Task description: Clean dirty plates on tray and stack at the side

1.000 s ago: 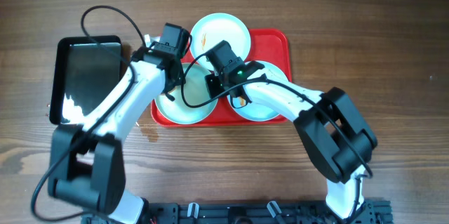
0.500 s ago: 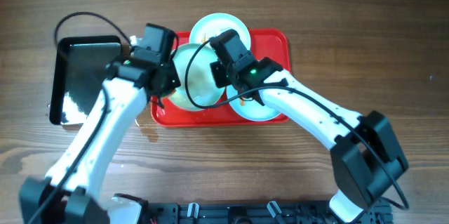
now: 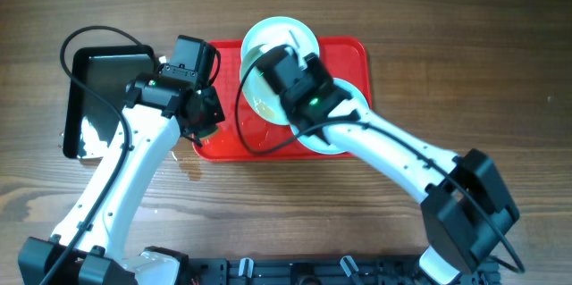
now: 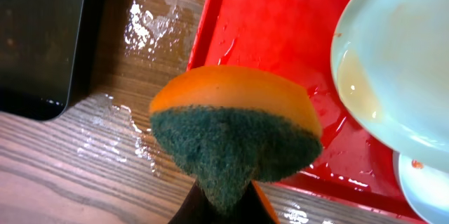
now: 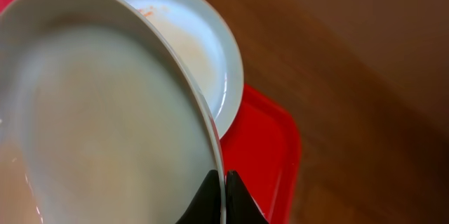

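The near plate lay on the tray's right side. Your left gripper squeezed a sponge over the tray's left edge. Your right gripper pinched the tilted plate above the tray, in front of the far plate.

Plate quantity is three: rear plate, lifted plate, front plate. Tray quantity is two: red tray, black tray. One sponge is present.
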